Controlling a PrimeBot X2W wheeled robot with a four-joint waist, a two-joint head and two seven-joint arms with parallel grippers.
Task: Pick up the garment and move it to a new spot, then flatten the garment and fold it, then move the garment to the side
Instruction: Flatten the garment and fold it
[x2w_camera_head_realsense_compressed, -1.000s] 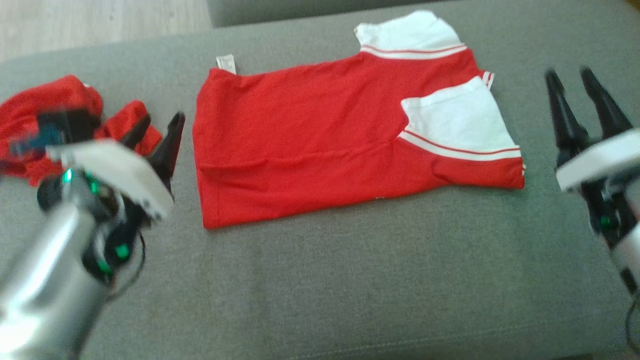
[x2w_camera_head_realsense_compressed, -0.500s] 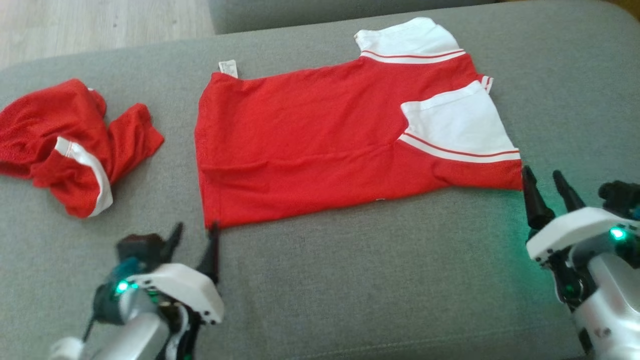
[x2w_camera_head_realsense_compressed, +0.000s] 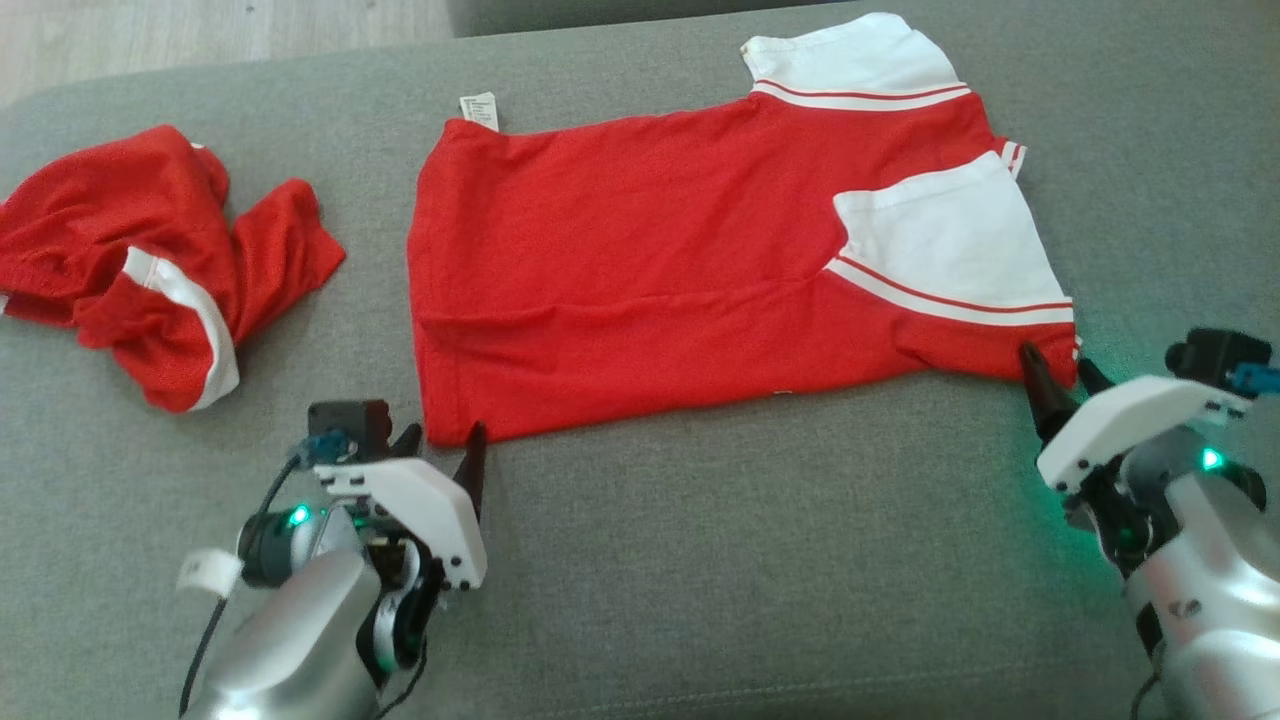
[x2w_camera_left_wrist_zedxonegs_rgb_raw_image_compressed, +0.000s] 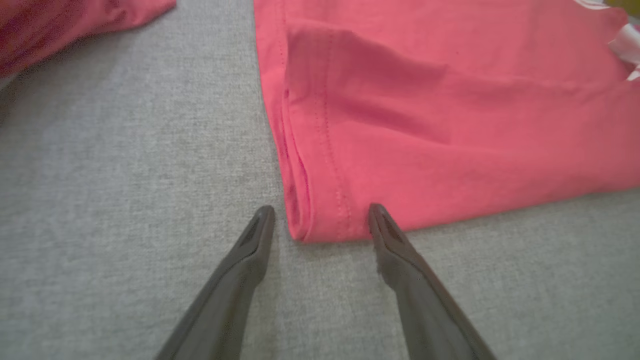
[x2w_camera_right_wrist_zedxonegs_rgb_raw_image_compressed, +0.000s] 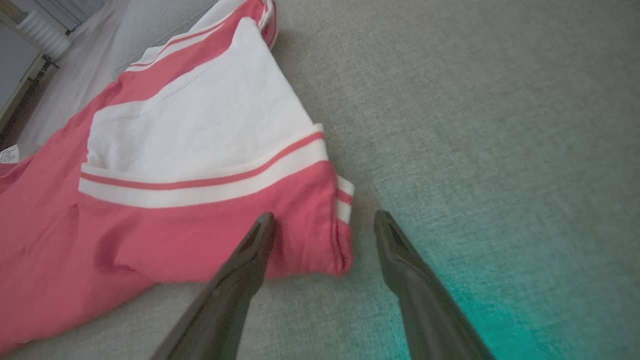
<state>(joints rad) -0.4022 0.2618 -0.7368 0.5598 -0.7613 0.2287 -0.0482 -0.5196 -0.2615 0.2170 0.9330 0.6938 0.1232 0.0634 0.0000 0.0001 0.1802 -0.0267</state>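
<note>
The garment (x2w_camera_head_realsense_compressed: 650, 260) is a red shirt with white, red-striped sleeves, lying folded flat on the grey cushion. My left gripper (x2w_camera_head_realsense_compressed: 445, 440) is open at its near left corner; in the left wrist view that hem corner (x2w_camera_left_wrist_zedxonegs_rgb_raw_image_compressed: 320, 220) sits between the two spread fingers (x2w_camera_left_wrist_zedxonegs_rgb_raw_image_compressed: 250, 250). My right gripper (x2w_camera_head_realsense_compressed: 1060, 378) is open at the near right corner, and in the right wrist view the red sleeve edge (x2w_camera_right_wrist_zedxonegs_rgb_raw_image_compressed: 330, 235) lies between its fingers (x2w_camera_right_wrist_zedxonegs_rgb_raw_image_compressed: 400, 255). Neither gripper holds cloth.
A second red garment (x2w_camera_head_realsense_compressed: 150, 260) with a white stripe lies crumpled at the far left of the grey sofa cushion (x2w_camera_head_realsense_compressed: 750, 560). Pale wood floor (x2w_camera_head_realsense_compressed: 200, 30) shows beyond the cushion's back left edge.
Both grippers have dropped from beside the shirt toward its near edge and crept up to its two near corners. The head camera has shifted slightly. The shirt has not moved.
</note>
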